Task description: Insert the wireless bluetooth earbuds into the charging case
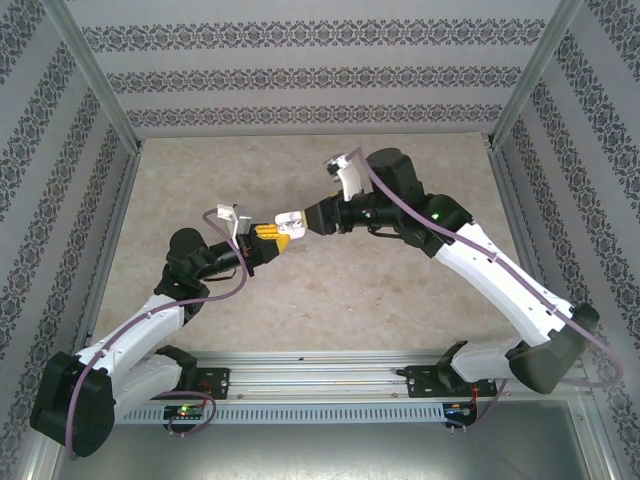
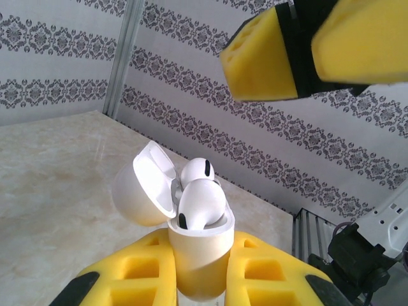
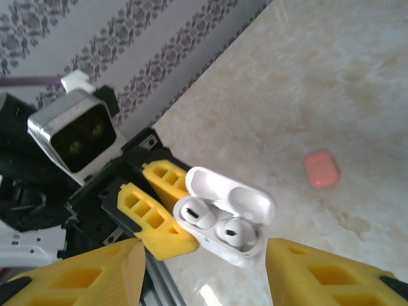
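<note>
From above, the left jaws pinch the charging case aloft over the bench, presenting it to the right arm. Left wrist: both white earbuds sit in their wells, lid open. Right wrist: right jaws gape empty above it; a pink case lies aside.

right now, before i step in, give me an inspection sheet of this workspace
surface: beige marbled table
job's things: white charging case, lid open, two white earbuds seated inside
clutter: small pink case lying on the table
grippers: left gripper shut on the charging case; right gripper open, empty, close by it
cables: purple cable along each arm
surroundings: patterned walls, metal frame
</note>
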Controlling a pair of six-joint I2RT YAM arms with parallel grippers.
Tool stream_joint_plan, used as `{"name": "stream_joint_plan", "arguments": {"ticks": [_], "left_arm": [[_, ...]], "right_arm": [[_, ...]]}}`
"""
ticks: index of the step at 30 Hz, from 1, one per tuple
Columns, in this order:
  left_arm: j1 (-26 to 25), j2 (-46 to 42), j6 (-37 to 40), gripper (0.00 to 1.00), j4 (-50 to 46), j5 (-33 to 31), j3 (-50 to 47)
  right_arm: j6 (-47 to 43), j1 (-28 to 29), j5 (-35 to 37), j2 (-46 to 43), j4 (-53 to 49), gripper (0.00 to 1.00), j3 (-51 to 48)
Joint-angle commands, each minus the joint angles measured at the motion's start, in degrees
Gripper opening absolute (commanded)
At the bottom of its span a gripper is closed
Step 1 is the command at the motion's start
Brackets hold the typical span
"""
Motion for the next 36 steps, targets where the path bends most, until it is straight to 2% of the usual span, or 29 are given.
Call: {"name": "stream_joint_plan", "arguments": {"ticks": [1, 7, 13, 17, 29, 36], "left_arm": [[-0.25, 0.29, -1.97, 0.0, 5.66, 3.45, 0.96], [-0.28, 3.13, -6.87, 0.0, 13.46, 8.2, 1.89], [-0.76, 6.48, -10.04, 0.0, 18.64, 9.99, 2.43], [-0.95, 7.72, -10.59, 0.0, 19.25, 10.14, 2.74], [-1.0, 6.06, -8.66, 0.0, 8.47, 6.01, 3.47], [-0.94, 5.09, -8.07, 0.0, 3.76, 4.16, 3.65]], "right_arm": [[6.98, -3.95, -1.44, -1.46, 3.56, 0.52, -3.71], [16.55, -9.7, -11.51, 0.47, 10.22, 0.51, -9.41], [22.11, -9.78, -22.09, 5.25, 16.4, 0.5, -10.72], [24.51, -9.08, -25.77, 7.17, 19.56, 0.49, -11.07], [25.68, -6.84, -33.16, 7.74, 25.41, 0.48, -11.01], [23.92, -6.8, -33.9, 6.0, 25.32, 0.47, -10.83]]}}
